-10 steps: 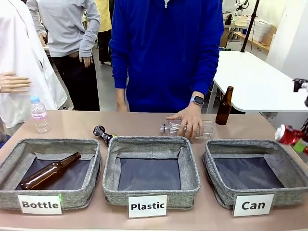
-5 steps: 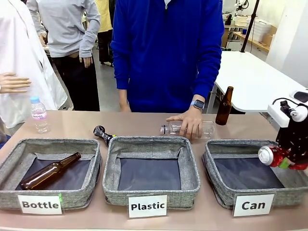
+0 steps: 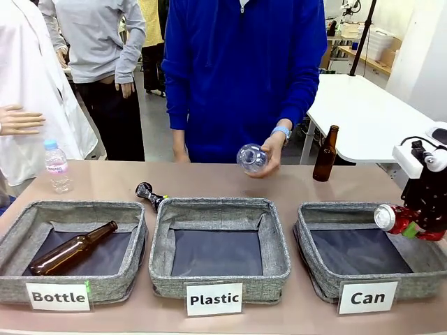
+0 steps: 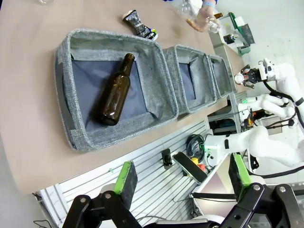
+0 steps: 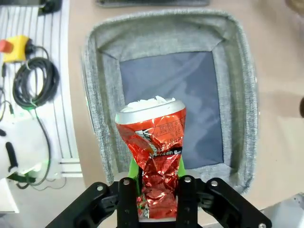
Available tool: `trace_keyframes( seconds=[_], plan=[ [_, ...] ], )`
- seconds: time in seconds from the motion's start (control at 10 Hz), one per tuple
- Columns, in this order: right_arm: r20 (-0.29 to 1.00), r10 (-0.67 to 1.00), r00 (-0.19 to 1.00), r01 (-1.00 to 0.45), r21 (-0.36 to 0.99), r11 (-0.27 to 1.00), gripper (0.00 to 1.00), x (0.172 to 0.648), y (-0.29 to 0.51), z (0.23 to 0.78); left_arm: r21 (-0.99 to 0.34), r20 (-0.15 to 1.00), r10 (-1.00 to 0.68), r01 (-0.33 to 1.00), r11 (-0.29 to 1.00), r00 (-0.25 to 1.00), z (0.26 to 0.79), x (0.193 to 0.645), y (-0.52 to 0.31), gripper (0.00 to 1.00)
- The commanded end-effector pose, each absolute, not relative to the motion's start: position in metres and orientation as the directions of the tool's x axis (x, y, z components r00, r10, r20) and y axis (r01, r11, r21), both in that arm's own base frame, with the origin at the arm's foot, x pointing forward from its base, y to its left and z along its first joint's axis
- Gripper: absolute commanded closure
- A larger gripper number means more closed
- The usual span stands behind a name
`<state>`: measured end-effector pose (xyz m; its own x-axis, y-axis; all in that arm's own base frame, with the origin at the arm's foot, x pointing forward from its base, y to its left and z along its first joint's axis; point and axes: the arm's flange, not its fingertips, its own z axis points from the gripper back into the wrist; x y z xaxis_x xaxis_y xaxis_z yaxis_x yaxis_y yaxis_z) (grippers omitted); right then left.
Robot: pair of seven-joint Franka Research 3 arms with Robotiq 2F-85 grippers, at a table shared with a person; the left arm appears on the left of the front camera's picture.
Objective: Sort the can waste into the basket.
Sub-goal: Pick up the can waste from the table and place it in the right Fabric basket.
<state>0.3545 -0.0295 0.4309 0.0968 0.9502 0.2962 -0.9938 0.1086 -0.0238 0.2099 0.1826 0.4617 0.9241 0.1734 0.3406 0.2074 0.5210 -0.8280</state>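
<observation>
While the person's hand [image 3: 271, 155] is lifting the clear plastic bottle [image 3: 250, 158] off the table, the right gripper [image 3: 418, 229] is bringing the red can [image 3: 392, 218] inward. It is now hanging above the right side of the Can basket [image 3: 318, 276], jaws clamped on the crushed body. Meanwhile the left gripper [image 4: 182, 173] is idling wide open, holding nothing. Judgement: the drop is coming next.

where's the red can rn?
Front view, right side: the red can is clamped in the right tool, held in the air above the right part of the Can basket.
</observation>
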Motion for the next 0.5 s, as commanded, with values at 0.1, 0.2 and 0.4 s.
trace_keyframes(
  seconds=[0.1, 0.2, 0.4],
  plan=[
    [0.344, 0.932, 0.113, -0.991, -0.032, 0.132, 0.00, 0.3381, -0.0271, 0.4128, -0.836, 0.340, 0.194, 0.201, 0.510, 0.920, 0.4621, 0.2119, 0.1813, 0.00],
    [0.351, 0.928, 0.125, -0.989, -0.030, 0.145, 0.09, 0.3393, -0.0266, 0.4131, -0.836, 0.340, 0.194, 0.201, 0.510, 0.920, 0.4621, 0.2119, 0.1813, 0.00],
    [0.378, 0.915, 0.142, -0.987, -0.017, 0.161, 0.00, 0.3418, -0.0269, 0.4143, -0.836, 0.340, 0.194, 0.201, 0.510, 0.920, 0.4621, 0.2119, 0.1813, 0.00]
  ],
)
